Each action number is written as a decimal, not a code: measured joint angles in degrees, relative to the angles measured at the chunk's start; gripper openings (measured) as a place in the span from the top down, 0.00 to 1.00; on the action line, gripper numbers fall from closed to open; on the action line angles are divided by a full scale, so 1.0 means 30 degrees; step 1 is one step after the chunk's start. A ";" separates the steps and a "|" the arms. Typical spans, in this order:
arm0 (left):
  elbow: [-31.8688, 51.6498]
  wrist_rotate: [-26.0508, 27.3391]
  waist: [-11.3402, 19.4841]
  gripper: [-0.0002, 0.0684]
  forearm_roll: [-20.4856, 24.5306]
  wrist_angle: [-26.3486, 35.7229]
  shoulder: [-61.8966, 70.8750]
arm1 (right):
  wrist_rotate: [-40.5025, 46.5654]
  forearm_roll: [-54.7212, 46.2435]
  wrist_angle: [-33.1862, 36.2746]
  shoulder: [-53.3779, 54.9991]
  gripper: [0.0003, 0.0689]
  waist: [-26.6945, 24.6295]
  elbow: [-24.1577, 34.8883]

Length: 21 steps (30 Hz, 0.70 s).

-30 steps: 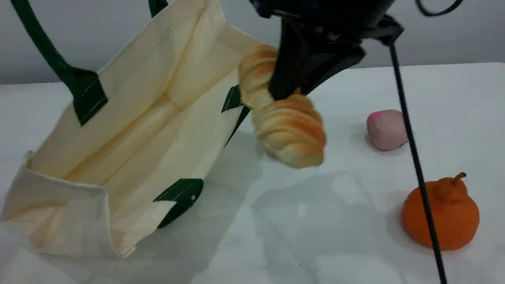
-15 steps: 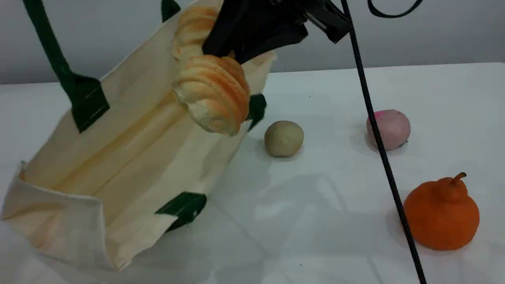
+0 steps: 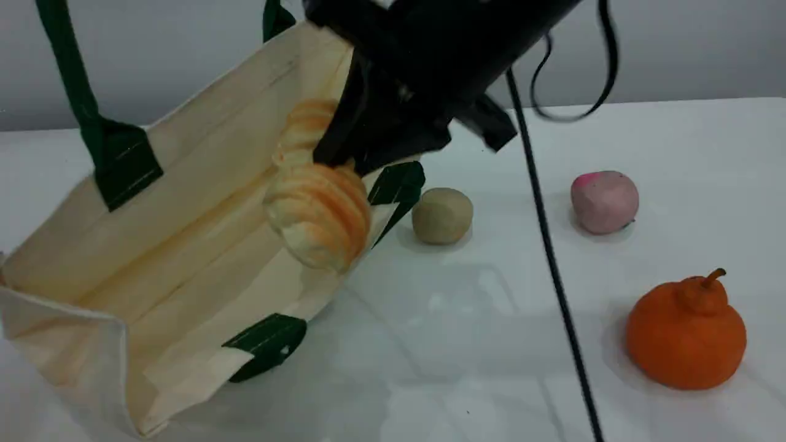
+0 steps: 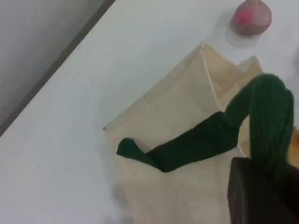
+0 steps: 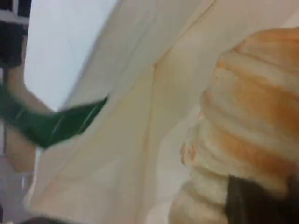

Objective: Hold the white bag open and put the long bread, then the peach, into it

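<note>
1. Orientation of load: we found the long bread [image 3: 319, 209] hanging tilted from the right gripper [image 3: 349, 161]. Its long axis ran from a far, upper end behind the fingers down to a near, lower end.
2. Gripper condition: the right gripper's jaws were clamped across the loaf's middle. The left gripper [image 4: 261, 196] was closed on the green strap handle [image 4: 267, 116], holding one side of the white bag [image 3: 184, 159] up so that its mouth gaped.
3. Governing relation: the loaf's lower end sat at the right end of the mouth, just above the near wall and beside a green patch [image 3: 398, 184]. The bag's deep interior lay down and to the left of the loaf. We judged that release called for travel leftward and downward, with the loaf's axis turned along the bag's length.
4. Following item: the peach [image 3: 605, 201] lay on the table [image 3: 491, 344], well to the right of the bag and beyond the beige ball [image 3: 442, 215]. The right arm was the nearer one.
</note>
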 joint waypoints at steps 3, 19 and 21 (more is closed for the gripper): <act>0.0000 0.0000 0.0017 0.87 -0.0020 -0.0017 0.0000 | -0.1170 0.2199 -0.0795 0.0743 0.92 0.0000 0.0000; 0.0000 0.0000 0.0017 0.87 -0.0120 -0.0052 0.0000 | -0.9755 1.2118 -0.2880 0.2609 0.61 0.1113 0.0000; 0.0000 0.0000 0.0017 0.87 -0.0103 -0.0052 0.0000 | -1.0316 1.2143 -0.2874 0.2676 0.44 0.1321 0.0000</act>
